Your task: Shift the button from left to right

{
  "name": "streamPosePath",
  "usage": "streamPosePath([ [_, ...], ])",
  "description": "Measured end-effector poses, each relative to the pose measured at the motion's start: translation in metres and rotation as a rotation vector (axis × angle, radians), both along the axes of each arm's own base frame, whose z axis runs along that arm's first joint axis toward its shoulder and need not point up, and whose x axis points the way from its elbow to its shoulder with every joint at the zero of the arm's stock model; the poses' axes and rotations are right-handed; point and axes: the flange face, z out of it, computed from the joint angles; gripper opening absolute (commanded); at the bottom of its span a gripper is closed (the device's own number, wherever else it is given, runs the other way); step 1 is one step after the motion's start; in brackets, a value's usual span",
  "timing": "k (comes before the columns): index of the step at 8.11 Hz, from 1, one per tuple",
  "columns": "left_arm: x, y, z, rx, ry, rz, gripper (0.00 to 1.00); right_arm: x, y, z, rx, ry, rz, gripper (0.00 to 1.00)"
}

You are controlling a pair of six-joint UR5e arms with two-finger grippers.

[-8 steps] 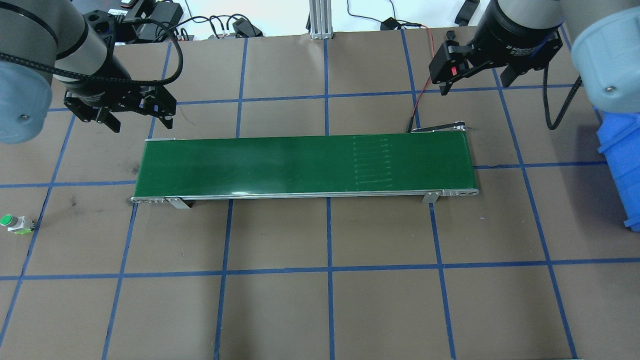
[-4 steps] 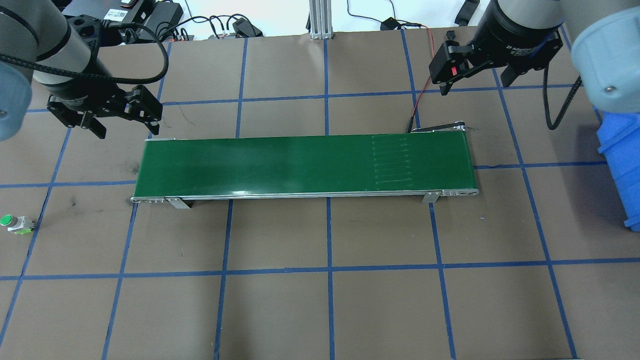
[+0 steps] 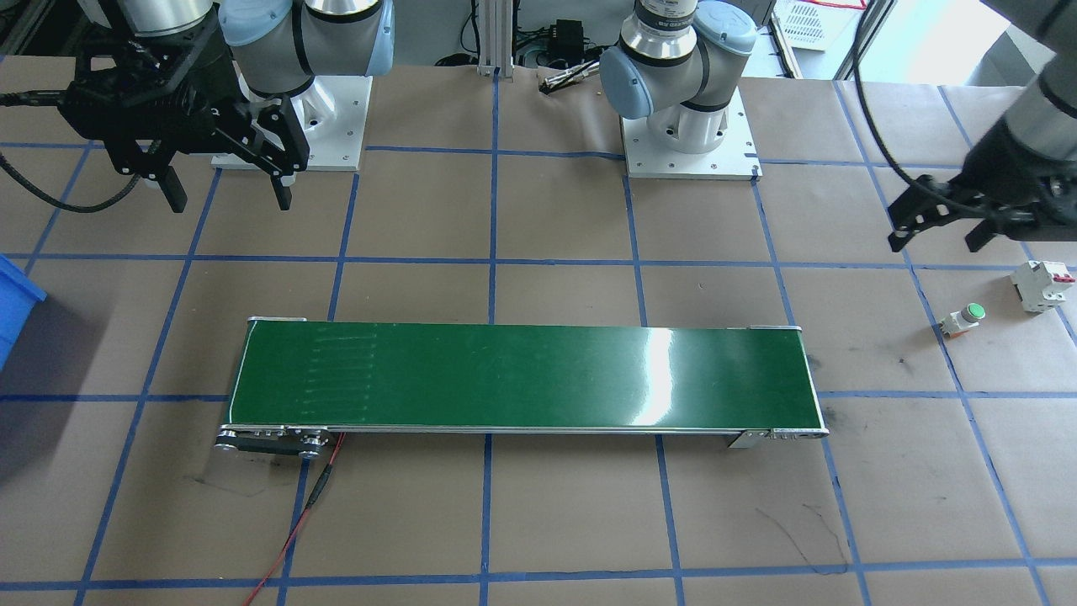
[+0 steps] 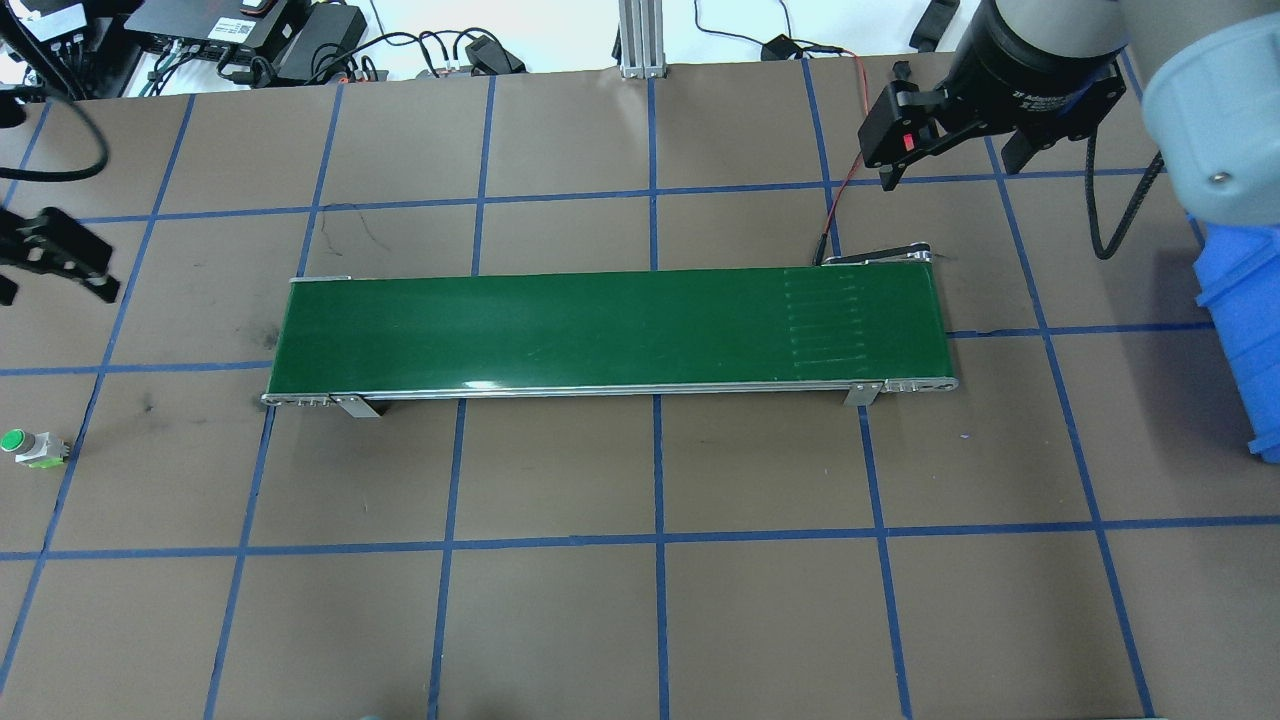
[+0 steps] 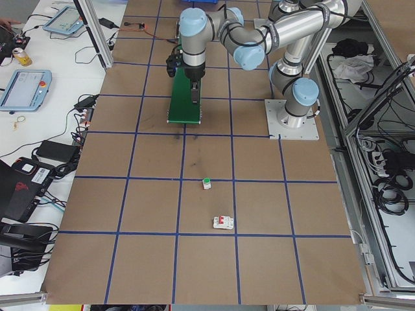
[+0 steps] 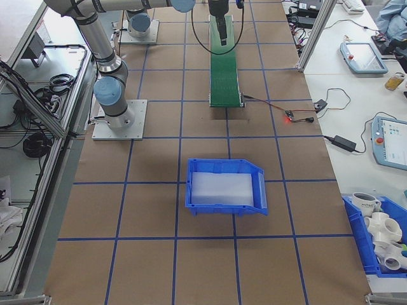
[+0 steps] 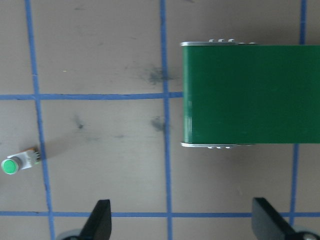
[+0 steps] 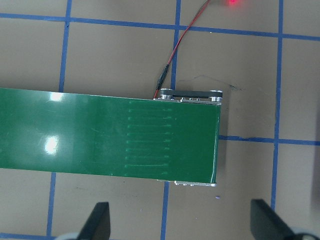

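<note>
In the front-facing view your left gripper [image 3: 947, 234] hung spread and empty, and the push-button [image 3: 962, 320] lay on the table just below and slightly right of it in frame, green cap up-right, beside a white circuit breaker [image 3: 1043, 285]; your right gripper [image 3: 225, 192] was far across the conveyor belt [image 3: 522, 379], also spread and empty. Overhead, only one left finger [image 4: 60, 255] showed at the edge, the button [image 4: 32, 446] toward the robot from it, its long axis along the table's length. In the left wrist view the button [image 7: 19, 162] sat left of and ahead of the spread fingertips [image 7: 101, 220]. You'd judge the left arm clearly nearer.
</note>
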Motion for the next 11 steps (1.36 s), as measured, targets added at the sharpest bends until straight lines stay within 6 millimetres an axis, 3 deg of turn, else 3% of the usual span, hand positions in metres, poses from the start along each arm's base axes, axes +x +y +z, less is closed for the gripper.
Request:
streamPosePath([
  [1, 0.058, 0.009, -0.01, -0.001, -0.003, 0.026, 1.0, 0.0, 0.0, 0.0, 0.0, 0.0, 0.0, 1.0],
  [2, 0.102, 0.015, -0.024, 0.001, -0.004, 0.061, 1.0, 0.0, 0.0, 0.0, 0.0, 0.0, 0.0, 1.0],
  [3, 0.131, 0.018, -0.039, 0.008, 0.0, 0.089, 1.0, 0.0, 0.0, 0.0, 0.001, 0.0, 0.0, 1.0],
  [8, 0.237, 0.033, -0.135, 0.082, 0.052, 0.23, 1.0, 0.001, 0.0, -0.001, 0.001, -0.008, -0.003, 1.0],
  [11, 0.26, 0.025, -0.187, 0.094, 0.066, 0.278, 1.0, 0.001, 0.0, -0.001, 0.001, -0.011, -0.004, 1.0],
])
